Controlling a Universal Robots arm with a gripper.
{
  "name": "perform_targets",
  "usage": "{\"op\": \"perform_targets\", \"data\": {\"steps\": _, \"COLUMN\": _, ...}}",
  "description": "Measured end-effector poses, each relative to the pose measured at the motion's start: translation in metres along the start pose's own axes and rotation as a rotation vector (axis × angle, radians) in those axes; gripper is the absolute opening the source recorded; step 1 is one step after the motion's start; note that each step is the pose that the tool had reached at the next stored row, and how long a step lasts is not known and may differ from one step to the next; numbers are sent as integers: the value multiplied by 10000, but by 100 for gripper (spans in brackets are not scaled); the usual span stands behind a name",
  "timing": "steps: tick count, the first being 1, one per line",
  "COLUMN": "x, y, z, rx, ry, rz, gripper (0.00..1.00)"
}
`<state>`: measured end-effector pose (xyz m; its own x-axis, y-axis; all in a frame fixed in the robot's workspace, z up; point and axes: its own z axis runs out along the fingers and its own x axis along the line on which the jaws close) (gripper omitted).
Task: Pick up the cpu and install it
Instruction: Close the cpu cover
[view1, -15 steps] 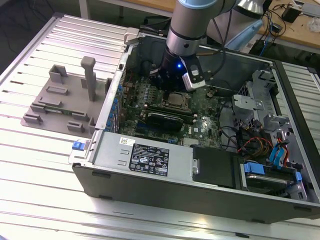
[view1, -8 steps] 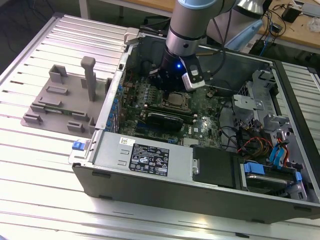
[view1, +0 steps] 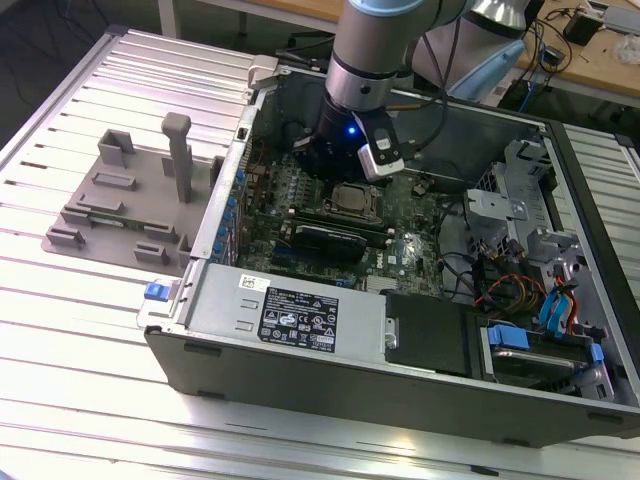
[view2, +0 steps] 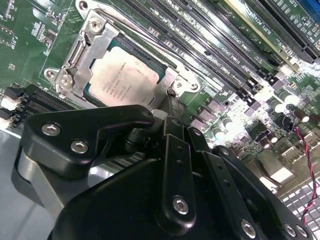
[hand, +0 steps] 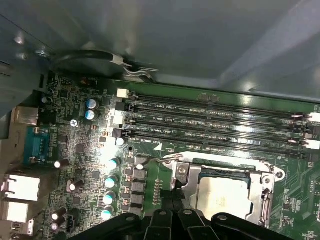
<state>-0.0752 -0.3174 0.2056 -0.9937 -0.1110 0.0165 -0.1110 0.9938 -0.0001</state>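
the cpu (view2: 125, 75) lies flat in the socket (view2: 172, 86) on the motherboard (view1: 420, 215), silver top up, w/ the metal frame (view2: 80, 47) round its edges. same in the first wrist view: cpu (hand: 220, 195) inside the frame (hand: 182, 172), ram slots (hand: 215, 122) just beside it. in the exterior view the arm reaches down into the open pc case (view1: 300, 330) and the claw (view1: 340, 172) hangs just over the cpu (view1: 352, 203).

claw state: can't tell how far open it is, its tip is hidden behind its own black body in both wrist views. it has no hold on the cpu, whose top is bare and apart from it. claw (view2: 172, 100) is right by the socket's edge.

what could go wrong, imo:
- if the cpu isn't fully seated or is a bit askew, any downward press from the claw could bend socket pins. can't confirm seating from here.
- claw is v close to the frame, so a sideways drift could catch it, or nudge the cpu off square.
- ram slots and capacitors (hand: 111, 180) stand near, so a wide swing could clip them.
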Motion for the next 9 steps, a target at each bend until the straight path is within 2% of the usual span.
{"op": "perform_targets", "data": {"steps": 5, "x": 2, "y": 0, "z": -96, "rx": 18, "ry": -17, "rz": 0, "gripper": 11}}
{"op": "perform_targets", "data": {"steps": 9, "x": 5, "y": 0, "z": -246, "rx": 63, "ry": -24, "rz": 2, "gripper": 11}}
